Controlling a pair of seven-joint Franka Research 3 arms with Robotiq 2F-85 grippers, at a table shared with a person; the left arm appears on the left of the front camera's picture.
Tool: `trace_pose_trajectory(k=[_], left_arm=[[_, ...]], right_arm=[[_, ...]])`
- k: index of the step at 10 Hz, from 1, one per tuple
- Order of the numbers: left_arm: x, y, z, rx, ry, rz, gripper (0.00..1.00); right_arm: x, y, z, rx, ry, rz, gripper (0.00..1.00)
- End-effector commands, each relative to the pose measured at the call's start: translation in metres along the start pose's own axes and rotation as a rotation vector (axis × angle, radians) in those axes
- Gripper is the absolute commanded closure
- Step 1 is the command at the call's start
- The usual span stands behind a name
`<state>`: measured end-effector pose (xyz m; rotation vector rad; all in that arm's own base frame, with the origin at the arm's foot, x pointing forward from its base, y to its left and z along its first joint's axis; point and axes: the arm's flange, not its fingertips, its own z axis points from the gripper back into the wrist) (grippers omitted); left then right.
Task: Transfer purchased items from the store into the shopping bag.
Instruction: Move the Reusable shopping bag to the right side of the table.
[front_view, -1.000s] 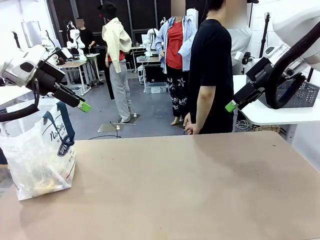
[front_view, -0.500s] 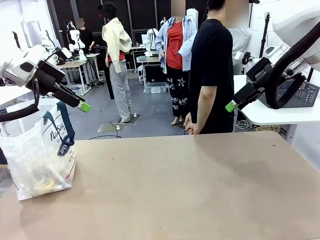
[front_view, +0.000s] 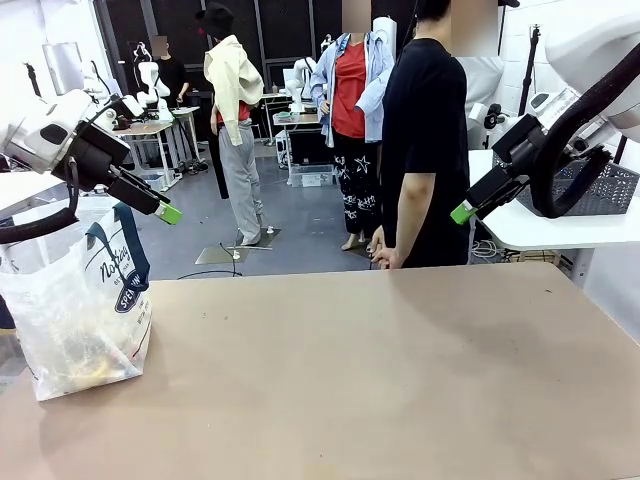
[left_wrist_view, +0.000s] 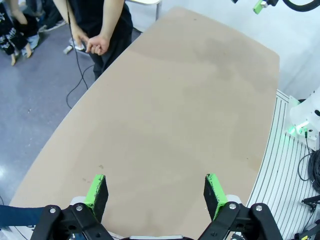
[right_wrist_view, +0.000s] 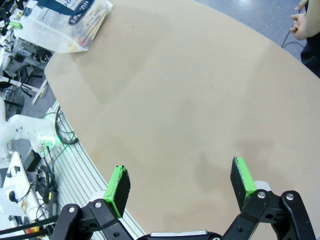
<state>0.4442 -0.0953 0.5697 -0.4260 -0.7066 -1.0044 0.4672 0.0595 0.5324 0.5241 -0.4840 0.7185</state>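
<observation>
The shopping bag (front_view: 85, 310), clear plastic with navy handles and lettering, stands at the table's left edge. Yellowish and red purchased items (front_view: 88, 368) show through its lower part. It also appears in the right wrist view as the bag (right_wrist_view: 67, 20), far off at the top left. The dark grey lattice basket (front_view: 603, 190) sits on a white side table at the right, partly behind my right arm's cable. My left gripper (front_view: 168, 213) hangs open above and just right of the bag, its pads (left_wrist_view: 96, 190) wide apart over bare table. My right gripper (front_view: 461, 212) is raised at the far right, open with nothing between its pads (right_wrist_view: 242, 177).
A person in a black shirt (front_view: 420, 150) stands at the table's far edge, hands (left_wrist_view: 97, 45) held low and together. The tan table (front_view: 380, 380) stretches between the bag and the right side. The white side table (front_view: 560, 228) stands to the right.
</observation>
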Motion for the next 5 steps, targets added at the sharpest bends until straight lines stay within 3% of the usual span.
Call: trace_pose_trajectory(k=[1,5], left_arm=[[0.0008,0.0003,0.0004,0.007,-0.002,-0.004,0.00],[0.0008,0.0003,0.0004,0.007,-0.002,-0.004,0.00]], right_arm=[[0.0020,0.0004,-0.0009,0.005,-0.008,-0.002,0.00],[0.0020,0.0004,-0.0009,0.005,-0.008,-0.002,0.00]])
